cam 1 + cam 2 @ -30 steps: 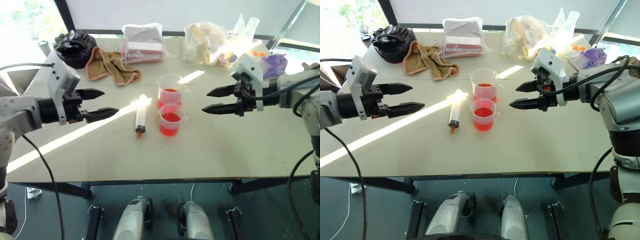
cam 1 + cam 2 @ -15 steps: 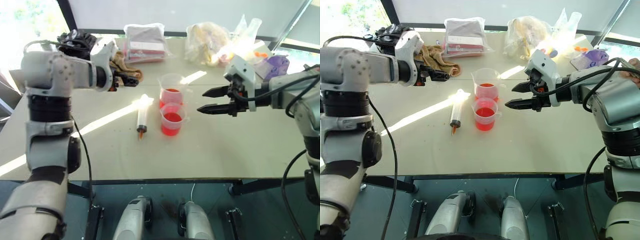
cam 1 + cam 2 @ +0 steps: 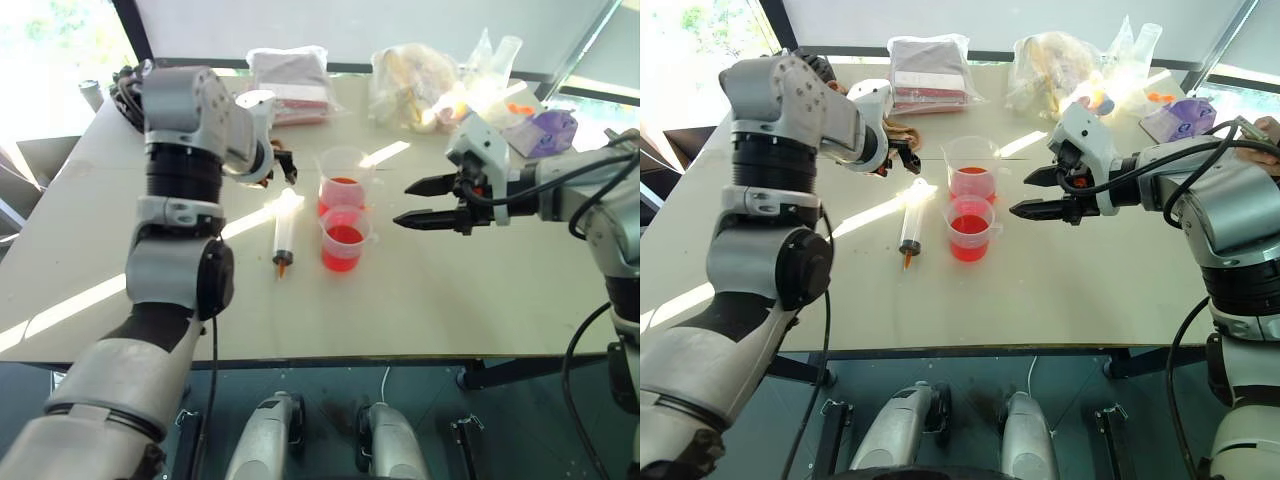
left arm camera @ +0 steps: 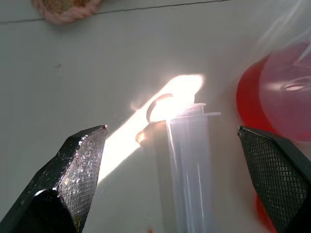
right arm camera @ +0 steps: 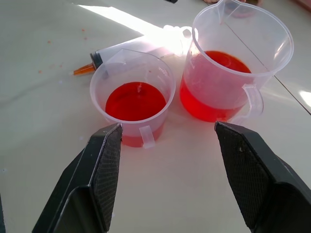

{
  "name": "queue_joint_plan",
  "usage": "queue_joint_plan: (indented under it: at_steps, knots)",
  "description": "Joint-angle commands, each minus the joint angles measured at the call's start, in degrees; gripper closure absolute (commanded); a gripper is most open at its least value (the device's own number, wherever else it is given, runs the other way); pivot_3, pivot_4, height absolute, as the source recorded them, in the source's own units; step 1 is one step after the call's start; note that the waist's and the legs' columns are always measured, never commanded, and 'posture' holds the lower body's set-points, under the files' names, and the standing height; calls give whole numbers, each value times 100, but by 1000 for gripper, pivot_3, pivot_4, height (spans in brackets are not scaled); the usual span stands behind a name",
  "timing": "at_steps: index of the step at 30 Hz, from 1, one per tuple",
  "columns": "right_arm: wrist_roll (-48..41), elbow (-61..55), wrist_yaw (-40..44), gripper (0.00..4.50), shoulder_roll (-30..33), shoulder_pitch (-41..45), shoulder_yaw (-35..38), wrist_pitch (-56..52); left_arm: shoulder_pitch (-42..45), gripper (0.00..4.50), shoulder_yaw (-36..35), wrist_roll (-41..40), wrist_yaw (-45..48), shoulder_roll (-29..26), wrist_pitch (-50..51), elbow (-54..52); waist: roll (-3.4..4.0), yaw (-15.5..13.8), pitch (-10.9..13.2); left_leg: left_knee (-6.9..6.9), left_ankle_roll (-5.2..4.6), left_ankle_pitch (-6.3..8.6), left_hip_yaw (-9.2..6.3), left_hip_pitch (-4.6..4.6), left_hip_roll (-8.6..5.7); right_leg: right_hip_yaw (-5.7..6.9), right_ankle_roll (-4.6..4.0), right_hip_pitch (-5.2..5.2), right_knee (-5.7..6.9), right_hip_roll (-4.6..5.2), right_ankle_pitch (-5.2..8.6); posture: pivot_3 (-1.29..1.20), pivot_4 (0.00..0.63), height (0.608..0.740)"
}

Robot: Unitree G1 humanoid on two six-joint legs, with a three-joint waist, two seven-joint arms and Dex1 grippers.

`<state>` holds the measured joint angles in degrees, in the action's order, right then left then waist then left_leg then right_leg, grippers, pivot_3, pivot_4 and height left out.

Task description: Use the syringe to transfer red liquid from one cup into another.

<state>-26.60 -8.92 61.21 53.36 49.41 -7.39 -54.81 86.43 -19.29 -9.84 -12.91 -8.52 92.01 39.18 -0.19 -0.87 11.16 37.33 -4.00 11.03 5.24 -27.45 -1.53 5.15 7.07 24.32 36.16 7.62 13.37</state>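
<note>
The syringe (image 3: pixel 284 233) is lying flat on the table (image 3: pixel 460 300), just to the left of the two cups, its orange tip pointing toward the near edge and its plunger end sitting in a bright streak of sunlight. The small cup (image 3: pixel 344 239) and the taller cup (image 3: pixel 343 178) behind it are standing right next to each other, and both are holding red liquid (image 5: pixel 134 101).

The left gripper (image 3: pixel 902 152) is hanging over the plunger end of the syringe with its fingers (image 4: pixel 80 160) spread wide, one on each side of the barrel, not gripping anything. The right gripper (image 3: pixel 420 202) is hovering just to the right of the cups, pointing at them, jaws apart and empty too.

Along the far side of the table there's a tan rag (image 3: pixel 898 132), a wrapped flat package (image 3: pixel 288 82) and some crinkly plastic bags (image 3: pixel 425 85).
</note>
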Motion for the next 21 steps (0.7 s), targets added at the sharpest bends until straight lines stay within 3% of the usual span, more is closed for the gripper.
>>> queue_joint_plan:
  at_steps: [1,8,21]
  knots:
    - [-2,-129,7,1328,37,73,98,22,340,23,-878,466,-734,262,-97,494,0,5,0,-1,0,0,0,1,0,0,0,0,0,0,0,0,150,740]
    - [-13,-123,2,1328,27,109,86,-8,538,23,-1881,682,-1667,501,-535,1503,-1,-2,1,0,13,7,1,1,0,0,2,2,2,2,-1,0,150,740]
    - [-71,-240,-103,1328,-18,0,158,-93,683,23,-1886,167,-1998,298,-2085,2997,-2,0,1,-3,20,11,5,1,-1,-2,3,7,2,5,-3,0,150,740]
